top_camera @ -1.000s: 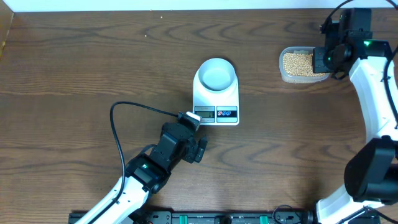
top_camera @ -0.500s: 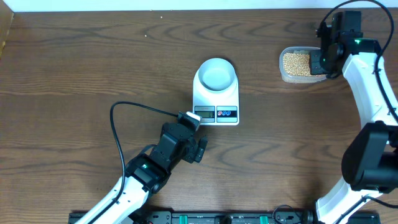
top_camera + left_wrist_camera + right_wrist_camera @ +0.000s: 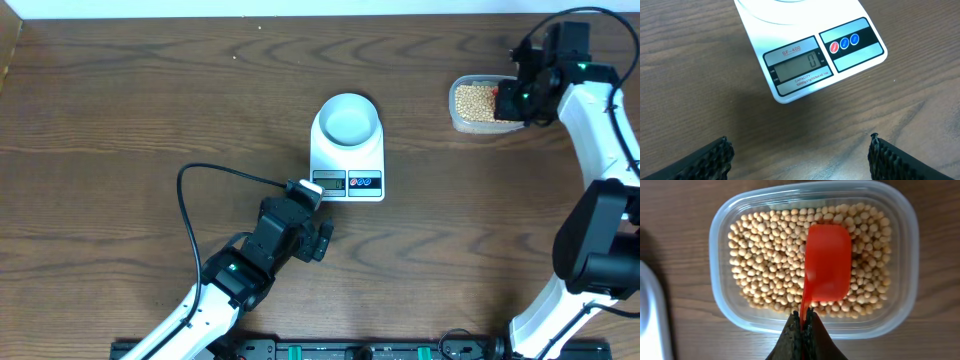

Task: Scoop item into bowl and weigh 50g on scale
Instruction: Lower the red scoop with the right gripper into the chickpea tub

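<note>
Nearest to the robot, the left gripper (image 3: 799,141) hovers over the wooden table (image 3: 120,100) just in front of the scale (image 3: 810,60). Its two dark fingers (image 3: 715,159) are spread wide apart and grasp nothing. A black cable (image 3: 200,175) loops on the table beside this arm. The white digital scale lies flat, its grey display turned toward the left gripper and reading 0, with round red and blue buttons to the right of the display. The white bowl (image 3: 348,120) stands on the farther part of the scale. At the far right of the table, well apart from the scale, the right gripper (image 3: 802,322) is clenched on the thin handle of a red scoop (image 3: 827,265). The scoop reaches into a clear plastic tub (image 3: 900,255), and its cup is among the soybeans (image 3: 765,265) that fill the tub.
</note>
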You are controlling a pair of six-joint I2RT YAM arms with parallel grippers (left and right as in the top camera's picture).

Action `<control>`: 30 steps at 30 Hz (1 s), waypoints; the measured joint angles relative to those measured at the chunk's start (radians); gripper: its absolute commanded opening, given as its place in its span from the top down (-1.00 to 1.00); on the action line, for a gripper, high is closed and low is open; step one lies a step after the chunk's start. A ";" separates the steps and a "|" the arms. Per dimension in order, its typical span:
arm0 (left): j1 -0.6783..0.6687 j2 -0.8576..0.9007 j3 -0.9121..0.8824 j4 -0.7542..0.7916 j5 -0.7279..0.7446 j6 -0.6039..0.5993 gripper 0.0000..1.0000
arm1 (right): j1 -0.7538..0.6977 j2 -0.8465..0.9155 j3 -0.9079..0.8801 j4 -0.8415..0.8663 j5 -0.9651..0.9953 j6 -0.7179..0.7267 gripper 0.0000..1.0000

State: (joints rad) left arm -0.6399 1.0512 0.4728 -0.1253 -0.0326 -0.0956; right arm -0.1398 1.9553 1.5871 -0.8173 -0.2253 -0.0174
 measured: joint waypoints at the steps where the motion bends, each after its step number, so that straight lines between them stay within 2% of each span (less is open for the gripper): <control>1: 0.000 0.000 0.000 0.000 0.000 0.000 -0.77 | -0.009 0.001 0.000 0.000 -0.020 0.007 0.98; 20: 0.000 0.000 0.000 0.000 0.000 0.000 -0.77 | -0.104 0.084 0.003 0.014 -0.359 0.068 0.98; 30: 0.000 0.000 0.000 0.000 0.000 0.000 -0.77 | -0.132 0.108 0.005 0.025 -0.438 0.095 0.98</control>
State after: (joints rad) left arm -0.6399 1.0512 0.4728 -0.1249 -0.0326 -0.0956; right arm -0.2714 2.0632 1.5925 -0.7925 -0.6636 0.0772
